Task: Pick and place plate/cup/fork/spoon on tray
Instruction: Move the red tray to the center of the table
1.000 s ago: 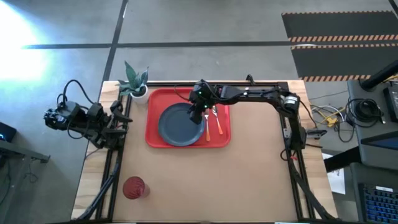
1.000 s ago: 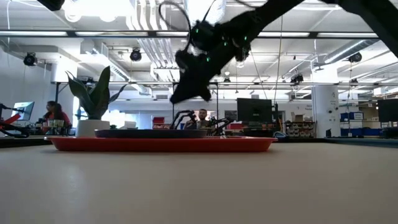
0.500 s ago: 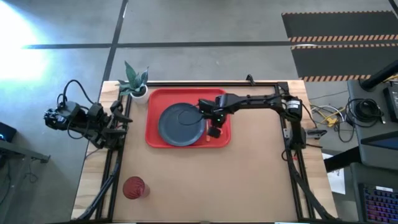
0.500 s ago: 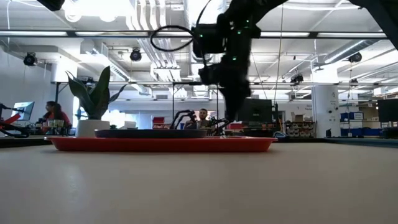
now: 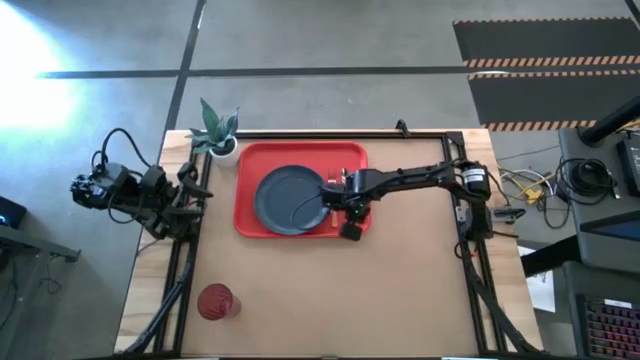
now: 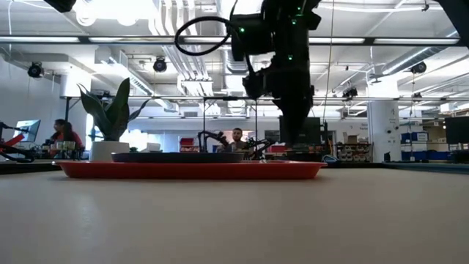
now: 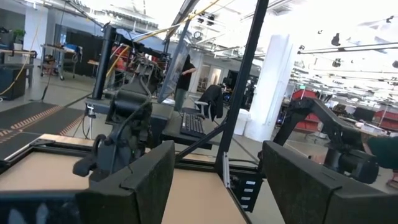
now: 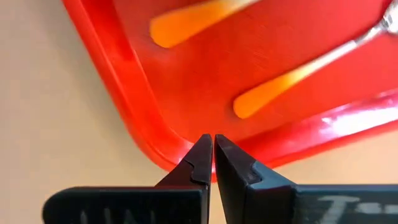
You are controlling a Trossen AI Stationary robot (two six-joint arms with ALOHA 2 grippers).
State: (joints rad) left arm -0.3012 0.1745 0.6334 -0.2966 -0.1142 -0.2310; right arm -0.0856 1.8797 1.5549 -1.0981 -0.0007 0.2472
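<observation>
My right gripper [image 8: 212, 163] is closed and empty, fingers pressed together above the rounded near corner of the large red rectangular plastic tray [image 8: 140, 118]. Just beyond it two orange handles lie on the tray. The round slate-blue plate [image 5: 290, 199] rests on the tray beside me. The translucent red plastic cup [image 5: 215, 301] stands well apart on the table [image 5: 400, 290]. My left gripper [image 7: 217, 180] waits open off the table's edge.

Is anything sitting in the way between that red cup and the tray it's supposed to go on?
Nothing visible: only bare table lies between the cup and the tray. The right gripper, shut, is at the tray's corner.
</observation>
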